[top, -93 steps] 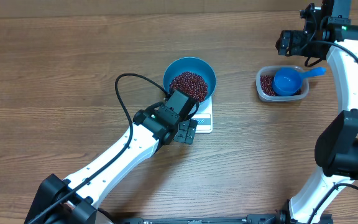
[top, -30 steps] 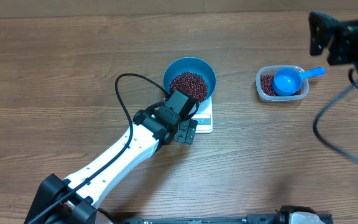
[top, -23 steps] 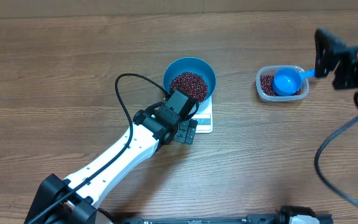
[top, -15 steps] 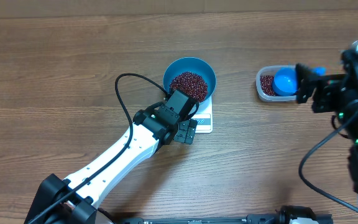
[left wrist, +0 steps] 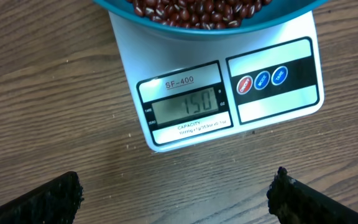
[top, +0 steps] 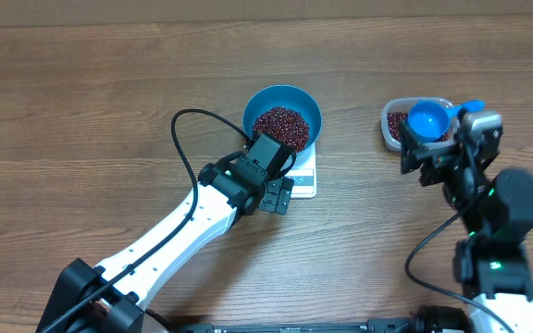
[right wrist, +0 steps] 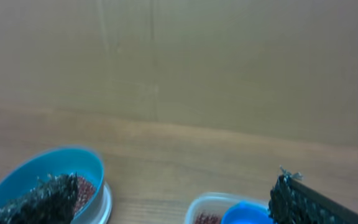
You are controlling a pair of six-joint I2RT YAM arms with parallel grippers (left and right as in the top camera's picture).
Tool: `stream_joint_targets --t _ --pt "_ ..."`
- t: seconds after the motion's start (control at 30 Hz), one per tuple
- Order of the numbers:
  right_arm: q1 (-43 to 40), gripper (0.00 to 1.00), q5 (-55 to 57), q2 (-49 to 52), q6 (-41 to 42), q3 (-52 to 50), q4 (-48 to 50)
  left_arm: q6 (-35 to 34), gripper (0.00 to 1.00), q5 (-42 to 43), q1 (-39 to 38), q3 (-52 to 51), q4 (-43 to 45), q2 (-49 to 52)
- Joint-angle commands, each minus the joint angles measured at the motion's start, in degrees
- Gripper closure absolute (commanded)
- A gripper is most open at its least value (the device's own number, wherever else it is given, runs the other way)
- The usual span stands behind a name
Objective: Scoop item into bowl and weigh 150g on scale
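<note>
You see the scale (left wrist: 229,81) reading 150 under the bowl (top: 290,95) of beans (top: 281,126). The left gripper (left wrist: 173,202) hovers just before the scale, jaws apart. The right gripper (right wrist: 179,205), well right of the scale, is spread wide too.

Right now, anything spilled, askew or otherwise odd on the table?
Nothing stands out. The beans sit inside the bowl, the bowl is on the scale, whose display reads 150, and the scoop rests in the tub. No stray beans show on the wood.
</note>
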Motion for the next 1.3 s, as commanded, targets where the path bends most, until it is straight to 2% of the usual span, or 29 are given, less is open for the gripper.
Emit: stream_joint_targets --t 0.0,0.17,0.6,0.8,1.03,1.27 --pt "0.3 0.0 -2.0 -3.0 4.5 -9.1 7.6 -1.2 0.01 -0.8 0.3 -0.3 0.2 0.5" --pt "0.3 0.0 -2.0 -7.6 7.3 -20.3 17.3 -1.2 0.0 -0.8 0.3 -0.3 0.2 0.5" --pt "0.3 0.0 -1.5 -15.8 7.5 -32.3 17.5 -1.2 0.0 -0.8 0.3 -0.3 0.2 0.5" --pt "0.3 0.0 0.9 -21.2 7.5 -32.3 10.5 -1.2 0.0 -0.8 0.3 -0.3 0.2 0.5" --pt "0.3 0.0 4.6 -34.0 7.4 -32.3 -5.3 -1.2 0.01 -0.8 0.3 -0.3 0.2 0.5" --pt "0.4 0.0 5.2 -43.2 5.2 -32.3 -5.6 -1.2 0.0 -0.8 0.3 -0.3 0.2 0.5"
